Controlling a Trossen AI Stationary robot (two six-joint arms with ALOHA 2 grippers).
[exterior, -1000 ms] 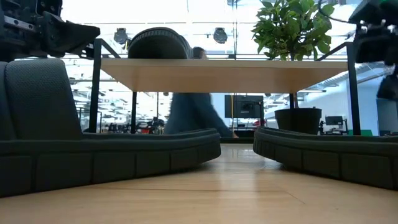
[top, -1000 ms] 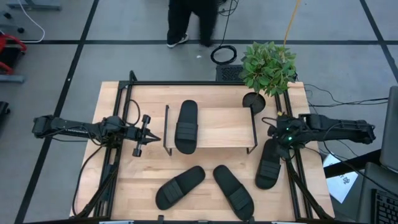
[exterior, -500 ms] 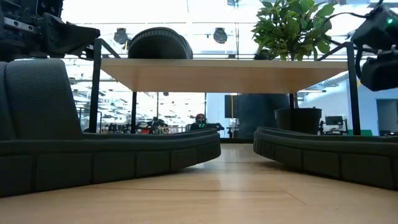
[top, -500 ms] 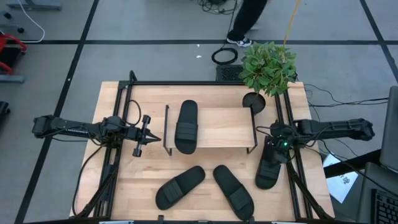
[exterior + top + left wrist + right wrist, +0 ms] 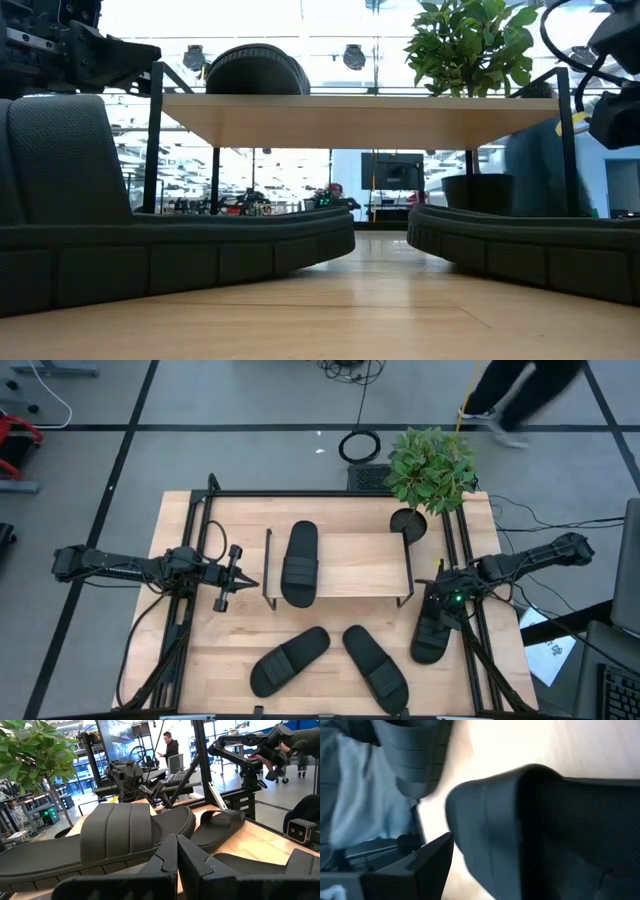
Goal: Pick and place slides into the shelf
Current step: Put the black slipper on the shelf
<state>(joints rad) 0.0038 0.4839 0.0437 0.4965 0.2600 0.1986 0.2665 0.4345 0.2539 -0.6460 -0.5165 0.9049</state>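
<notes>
Matte black, light and pliable by its look, a slide (image 5: 432,632) at the table's right edge lies beneath the partly open right gripper (image 5: 441,603), its ribbed strap or sole rim the likeliest hold, while another slide (image 5: 299,563) lies on the shelf (image 5: 350,565).

One slide (image 5: 299,563) lay on the shelf (image 5: 340,565) toward its left end, two more slides (image 5: 289,660) (image 5: 375,666) lay angled on the counter (image 5: 200,670) in front of it, and a fourth slide (image 5: 432,631) lay by the counter's right edge. The right hand (image 5: 441,603) sat over that fourth slide's far end, while the left hand (image 5: 240,582) waited just left of the shelf, fingers together. A potted plant (image 5: 430,468) stood at the far right corner.
</notes>
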